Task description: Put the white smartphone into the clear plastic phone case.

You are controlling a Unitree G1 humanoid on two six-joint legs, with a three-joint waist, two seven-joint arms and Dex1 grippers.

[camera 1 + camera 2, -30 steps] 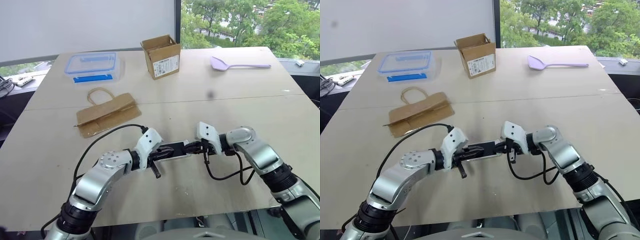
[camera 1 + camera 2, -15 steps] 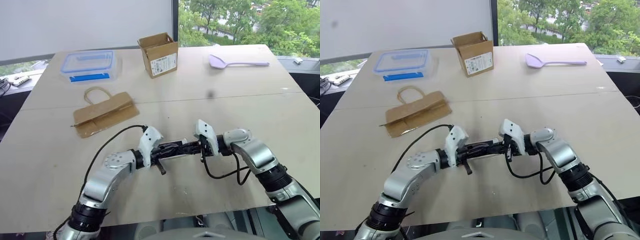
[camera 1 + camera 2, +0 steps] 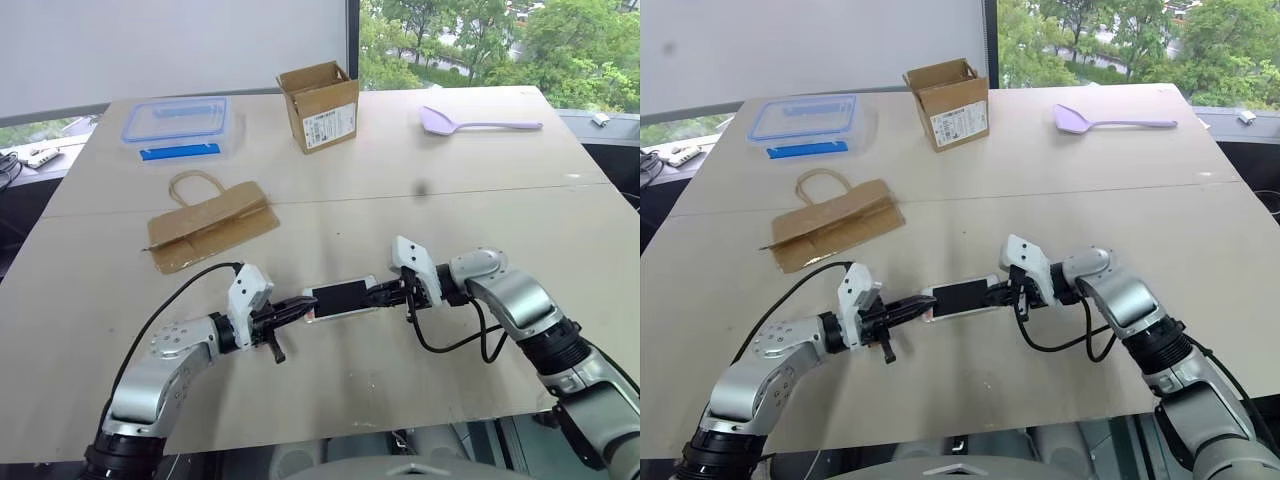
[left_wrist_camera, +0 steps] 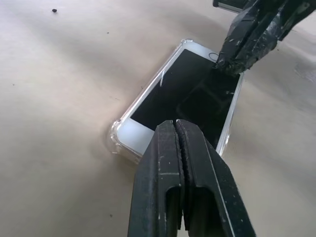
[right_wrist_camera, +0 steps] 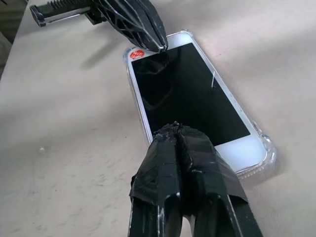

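The white smartphone (image 3: 340, 298) lies face up on the table, black screen showing, seated inside the clear plastic phone case (image 4: 114, 139), whose rim runs around its edges. My left gripper (image 3: 297, 308) is shut, and its tip sits at the phone's left end. My right gripper (image 3: 386, 293), with taped fingers, is shut too, its tip resting on the right end of the phone. Nothing is held between the fingers of either one. In the right wrist view the case corner (image 5: 269, 150) sticks out past the phone's white bezel.
A folded brown paper bag (image 3: 210, 225) lies beyond my left arm. At the back stand a clear storage box with a blue-rimmed lid (image 3: 180, 125) and an open cardboard box (image 3: 320, 97). A purple spatula (image 3: 470, 123) lies far right.
My left arm has pulled back to the left, so its gripper no longer lies over the phone and the screen is uncovered. My right gripper has stayed put.
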